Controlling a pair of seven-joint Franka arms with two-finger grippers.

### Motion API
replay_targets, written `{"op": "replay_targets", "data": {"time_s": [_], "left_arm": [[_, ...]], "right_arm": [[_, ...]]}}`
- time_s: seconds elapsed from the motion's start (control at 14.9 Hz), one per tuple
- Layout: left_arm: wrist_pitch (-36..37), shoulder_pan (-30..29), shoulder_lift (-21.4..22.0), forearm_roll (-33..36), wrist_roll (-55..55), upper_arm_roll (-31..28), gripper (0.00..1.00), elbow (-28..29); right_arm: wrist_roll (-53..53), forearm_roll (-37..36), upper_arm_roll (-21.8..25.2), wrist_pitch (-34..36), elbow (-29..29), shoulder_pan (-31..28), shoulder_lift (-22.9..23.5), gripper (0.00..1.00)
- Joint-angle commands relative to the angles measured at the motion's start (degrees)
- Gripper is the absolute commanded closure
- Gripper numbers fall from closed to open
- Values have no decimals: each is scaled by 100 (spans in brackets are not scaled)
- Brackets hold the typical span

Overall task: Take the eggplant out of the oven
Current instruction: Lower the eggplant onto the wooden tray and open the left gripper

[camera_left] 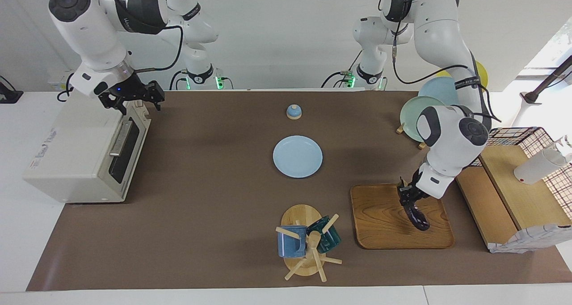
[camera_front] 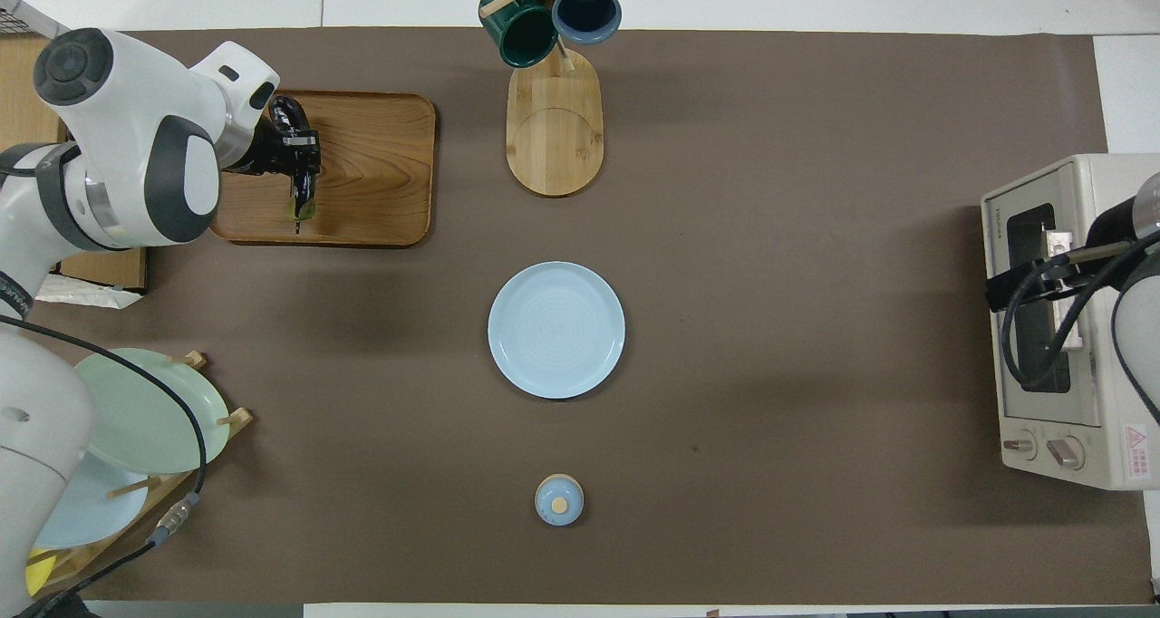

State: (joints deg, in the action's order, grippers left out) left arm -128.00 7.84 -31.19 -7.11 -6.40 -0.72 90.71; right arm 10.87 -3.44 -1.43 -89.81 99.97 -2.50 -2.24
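Over wooden tray (camera_left: 384, 215), left claw (camera_left: 407, 198) gripping eggplant (camera_left: 418, 218), held level across claw

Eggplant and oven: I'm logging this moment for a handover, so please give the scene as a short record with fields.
eggplant: over the wooden tray, clamped in the left gripper, held level
oven: at the right arm's end of the table, door shut
right gripper: open, over the oven's top front edge, holding nothing
light blue plate: mid-table, bare
mug rack: beside the tray, two mugs on it
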Motion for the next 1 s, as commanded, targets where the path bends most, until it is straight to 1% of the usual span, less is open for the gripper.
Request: {"op": "replay_targets", "data": {"time_s": [0.0,0.07,0.13,0.27,0.33,0.4,0.54,0.67,0.8,0.94], "left_arm": [[-67,15,-63,122,24,-7,100,-80],[-67,15,-63,122,77,-7,100,-53],[-67,7,-54,122,164,2,100,-18],[-93,15,-36,122,244,-7,100,52],[-85,7,-36,122,279,-7,91,52],[-50,24,-27,122,340,-7,1,44],[3,24,-10,122,341,-7,0,-18],[134,-11,165,122,350,-16,0,-18],[467,-90,489,113,297,-24,0,-9],[1011,-186,972,105,262,-33,0,0]], "right_arm": [[-111,36,3,165,-328,-13,258,0],[-112,36,72,305,-529,65,407,0],[-112,45,177,367,-592,249,435,0],[-129,54,336,359,-541,469,356,0],[-129,54,415,350,-505,496,330,0],[-129,88,503,341,-496,540,303,0],[-129,106,749,315,-479,768,268,0],[-147,106,759,297,-417,804,198,0],[-243,115,759,175,-408,787,197,0],[-296,124,741,262,-478,725,259,0]]}}
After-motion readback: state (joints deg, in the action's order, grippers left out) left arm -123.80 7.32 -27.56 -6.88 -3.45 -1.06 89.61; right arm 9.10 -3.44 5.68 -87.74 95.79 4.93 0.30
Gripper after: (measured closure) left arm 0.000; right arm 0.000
